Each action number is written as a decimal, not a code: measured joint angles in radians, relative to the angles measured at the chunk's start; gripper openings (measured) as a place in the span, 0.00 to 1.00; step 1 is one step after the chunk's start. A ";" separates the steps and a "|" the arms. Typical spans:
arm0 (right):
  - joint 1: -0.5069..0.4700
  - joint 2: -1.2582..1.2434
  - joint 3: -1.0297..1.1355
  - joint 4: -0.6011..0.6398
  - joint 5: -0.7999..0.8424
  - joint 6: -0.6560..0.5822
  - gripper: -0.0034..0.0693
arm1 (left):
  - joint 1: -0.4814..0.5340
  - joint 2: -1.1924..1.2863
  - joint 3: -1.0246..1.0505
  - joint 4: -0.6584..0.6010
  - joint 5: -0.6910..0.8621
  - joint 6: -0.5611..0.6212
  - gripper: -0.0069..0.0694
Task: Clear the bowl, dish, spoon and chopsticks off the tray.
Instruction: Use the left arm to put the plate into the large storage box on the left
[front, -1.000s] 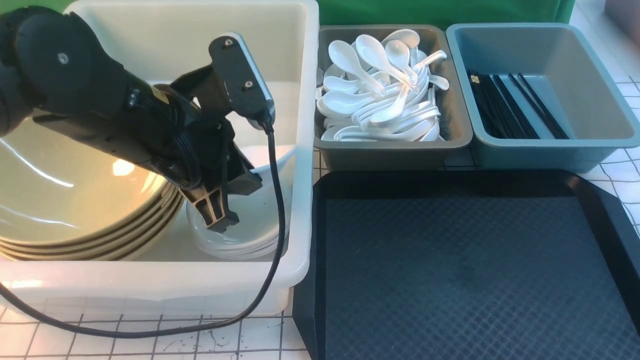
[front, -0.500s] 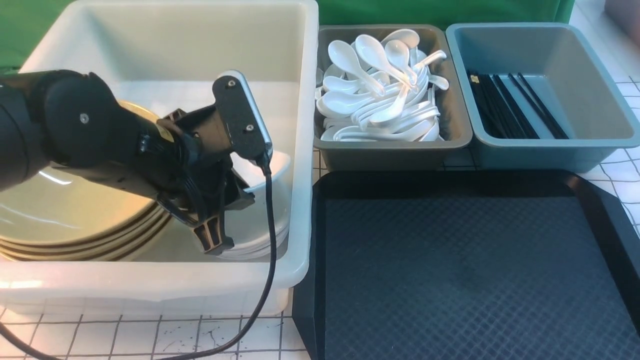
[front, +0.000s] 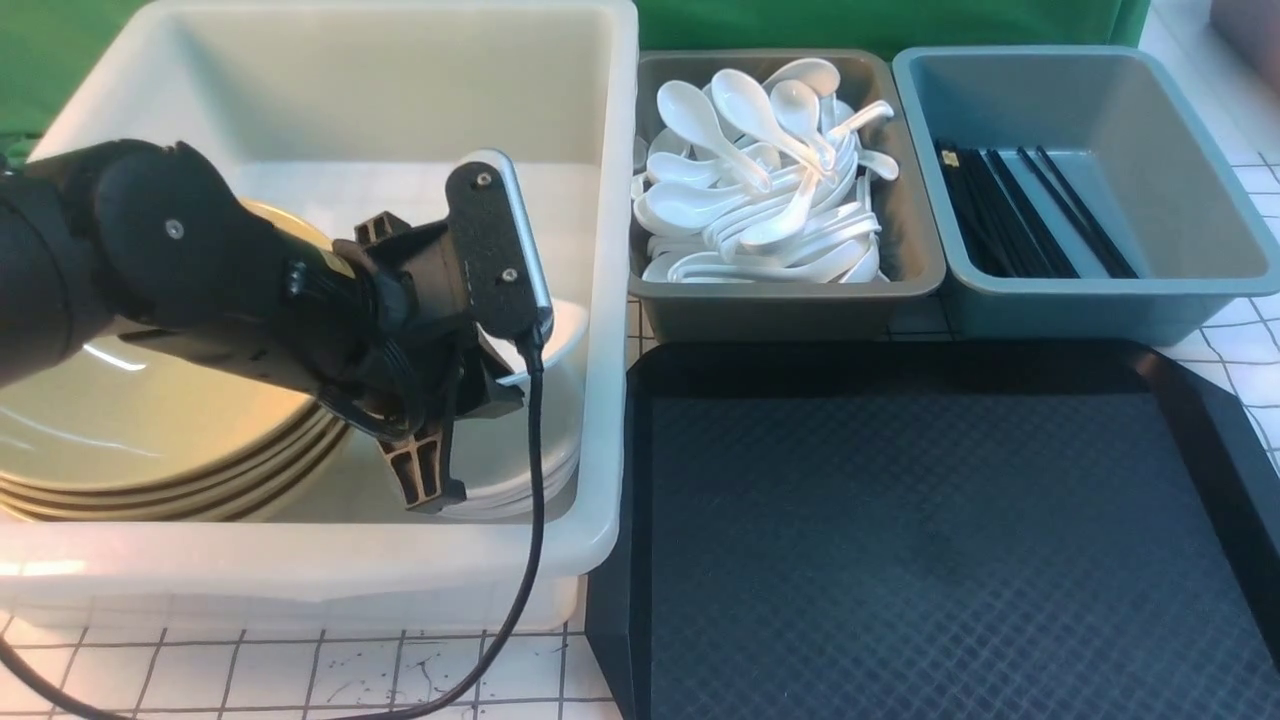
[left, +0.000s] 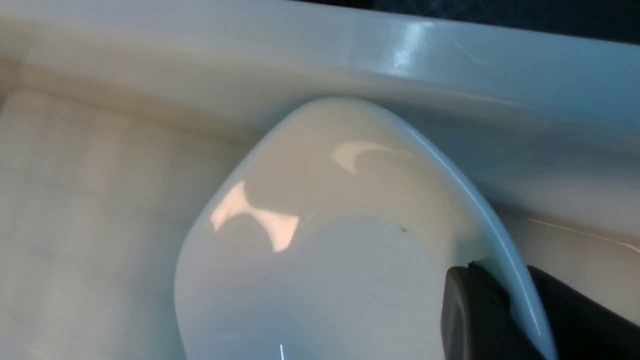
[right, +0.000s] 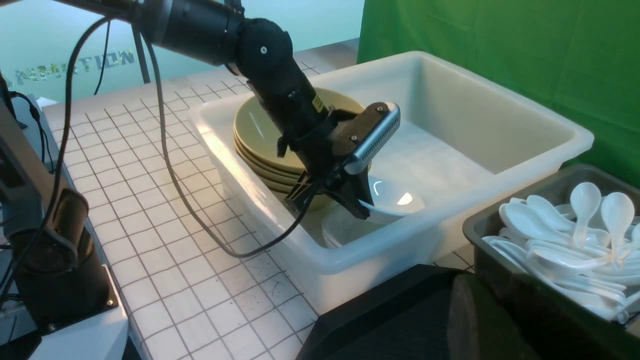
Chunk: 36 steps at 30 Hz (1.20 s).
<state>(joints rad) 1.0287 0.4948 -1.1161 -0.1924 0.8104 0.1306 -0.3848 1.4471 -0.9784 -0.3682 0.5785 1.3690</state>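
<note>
My left gripper (front: 497, 385) is inside the white tub (front: 610, 300), shut on the rim of the small white dish (left: 325, 250). One finger is inside the dish and one outside. It holds the dish (front: 567, 330) tilted over a stack of white dishes (front: 500, 492) by the tub's right wall. Tan bowls (front: 150, 420) sit stacked in the tub's left half. The black tray (front: 930, 540) has nothing on it. White spoons (front: 760, 200) fill the grey bin. Black chopsticks (front: 1020, 210) lie in the blue-grey bin. My right gripper (right: 487, 300) hangs slightly open over the tray's corner, holding nothing.
The grey spoon bin (front: 910, 270) and the blue-grey chopstick bin (front: 1180, 290) stand side by side behind the tray. The left arm's black cable (front: 535, 480) hangs over the tub's front wall onto the gridded white table (front: 250, 680). A green backdrop stands behind everything.
The left arm has dropped lower into the tub, over the tan bowls. The held dish has shifted a little lower. Nothing else moved.
</note>
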 joint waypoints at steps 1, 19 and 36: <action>0.000 0.001 0.000 0.000 0.000 0.000 0.17 | 0.000 0.002 0.000 0.000 -0.003 0.000 0.11; 0.000 0.003 0.000 0.000 0.027 0.000 0.18 | 0.007 0.075 0.000 -0.015 -0.058 -0.018 0.12; 0.000 0.003 0.000 0.000 0.026 0.000 0.18 | 0.003 0.046 0.000 -0.090 0.001 -0.082 0.59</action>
<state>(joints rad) 1.0287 0.4974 -1.1161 -0.1924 0.8367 0.1306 -0.3817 1.4936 -0.9784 -0.4583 0.5795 1.2874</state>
